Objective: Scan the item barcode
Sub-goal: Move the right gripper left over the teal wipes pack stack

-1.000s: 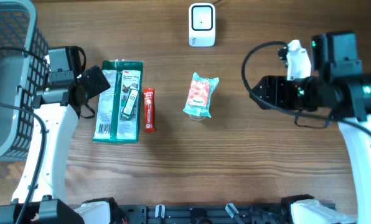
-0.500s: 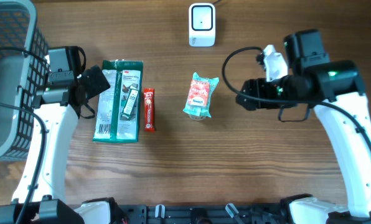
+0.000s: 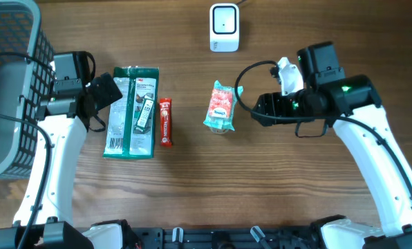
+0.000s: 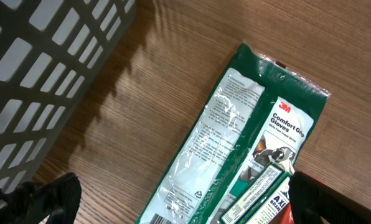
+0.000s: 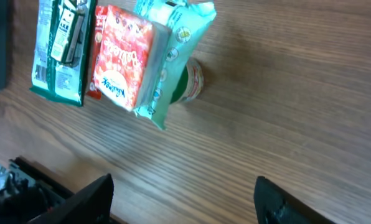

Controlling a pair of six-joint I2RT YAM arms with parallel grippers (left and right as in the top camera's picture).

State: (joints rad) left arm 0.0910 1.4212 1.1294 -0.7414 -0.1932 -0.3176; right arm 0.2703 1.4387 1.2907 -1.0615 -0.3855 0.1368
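My right arm had swung leftward from the table's right side since a second before. My right claw [image 5: 182,186] now stood just to the right of the tissue pack [image 3: 222,106], near it but not touching. Its fingers [image 5: 86,199] were apart, with only bare wood between them and nothing gripped. My left arm had not shifted. My left claw [image 3: 104,92] hung over the left edge of the glove pack [image 3: 131,111], spread wide and clamped on nothing.

The surface was a brown wooden table [image 3: 296,194], its grain running left to right under even light. The wood filled every view to the edges, so the room itself stayed hidden from me. A grey mesh basket [image 3: 12,83] stood at the far left corner, and a black rail [image 3: 213,238] ran along the near edge. The white scanner [image 3: 224,26], with its dark window, sat at the far edge near the centre. A slim red bar [image 3: 165,121] lay just beside the glove pack on its right.

The tissue pack lay in the middle of the table, on the near side of the scanner and well apart from it, to the right of the red bar. It was a soft teal-green wrapper with crimped ends, lying lengthwise and a little tilted. A red-orange label panel with white lettering faced up. Through my right wrist camera a small green round thing [image 5: 188,81] showed at one end, partly under the pack. I could not tell what it was.
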